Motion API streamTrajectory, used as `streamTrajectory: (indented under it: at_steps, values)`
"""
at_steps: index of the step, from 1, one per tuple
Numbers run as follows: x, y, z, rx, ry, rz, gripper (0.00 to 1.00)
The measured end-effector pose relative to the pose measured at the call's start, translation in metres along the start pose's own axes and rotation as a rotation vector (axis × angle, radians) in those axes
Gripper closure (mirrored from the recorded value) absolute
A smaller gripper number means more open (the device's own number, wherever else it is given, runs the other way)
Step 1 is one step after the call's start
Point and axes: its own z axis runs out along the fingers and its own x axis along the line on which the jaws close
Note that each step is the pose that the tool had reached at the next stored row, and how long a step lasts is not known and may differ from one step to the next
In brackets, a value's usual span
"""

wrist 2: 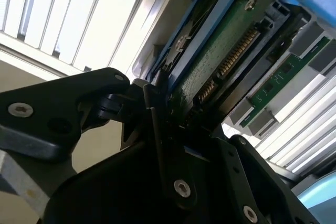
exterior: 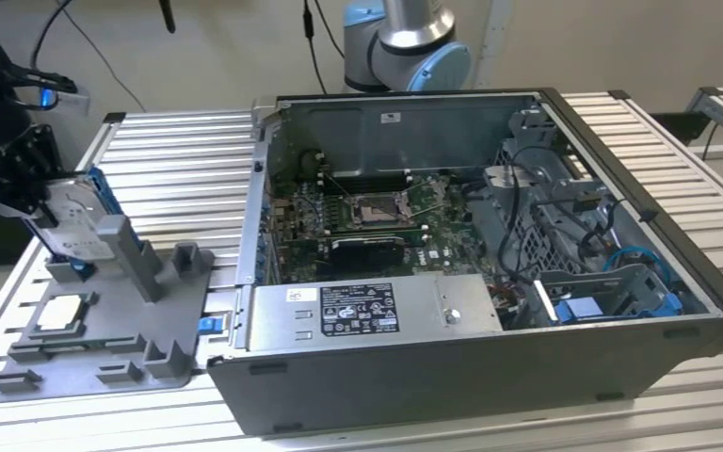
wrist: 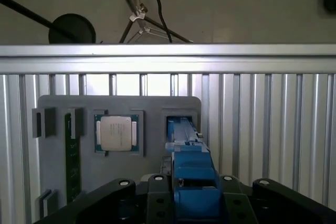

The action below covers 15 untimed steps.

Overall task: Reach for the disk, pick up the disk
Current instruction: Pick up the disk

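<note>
Robotics lab: slatted aluminium bench [exterior: 173, 160], opened computer case [exterior: 462, 377], grey parts fixture [exterior: 123, 325].

Exterior view: high, angled down, wide over case [exterior: 462, 377] and holder [exterior: 98, 358].
First wrist view: close, straight down on holder.
Second wrist view: hard against disk's [wrist 2: 220, 51] board side.
Shared: disk.

In the exterior view the disk [exterior: 72, 215] stands half hidden: the gripper [exterior: 29, 193] covers its far side and the grey holder [exterior: 129, 252] covers its lower edge. In the second wrist view the black gripper body hides one end of the green board [wrist 2: 231, 40], and the other end is in view inside the blue frame.
</note>
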Motion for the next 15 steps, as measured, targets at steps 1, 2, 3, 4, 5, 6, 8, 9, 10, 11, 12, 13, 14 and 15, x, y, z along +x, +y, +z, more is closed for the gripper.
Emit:
streamTrajectory:
  at_steps: [1, 2, 3, 4, 5, 6, 8, 9, 10, 11, 12, 13, 14, 15]
  values:
    - [0.0000, 0.0000, -0.0013, 0.0000, 0.0000, 0.000, 1.00]
    - [0.0000, 0.0000, -0.0024, 0.0000, 0.0000, 0.000, 1.00]
    - [0.0000, 0.0000, -0.0036, 0.0000, 0.0000, 0.000, 1.00]
    - [0.0000, 0.0001, -0.0048, -0.0001, 0.0001, 0.000, 1.00]
    - [0.0000, 0.0001, -0.0060, 0.0000, 0.0000, 0.000, 1.00]
    - [0.0000, 0.0001, -0.0072, -0.0001, 0.0001, 0.000, 1.00]
    - [0.0000, 0.0001, -0.0096, -0.0001, 0.0001, 0.000, 1.00]
    - [0.0000, 0.0001, -0.0106, -0.0001, 0.0000, 0.000, 1.00]
    - [0.0000, 0.0001, -0.0118, -0.0001, 0.0001, 0.000, 1.00]
    - [0.0000, 0.0001, -0.0129, -0.0001, 0.0000, 0.000, 1.00]
    - [0.0000, 0.0002, -0.0141, -0.0001, 0.0000, 0.000, 1.00]
    - [0.0000, 0.0002, -0.0153, 0.0000, 0.0000, 0.000, 1.00]
    - [0.0000, 0.0002, -0.0165, -0.0001, 0.0000, 0.000, 1.00]
    - [0.0000, 0.0002, -0.0178, -0.0001, 0.0000, 0.000, 1.00]
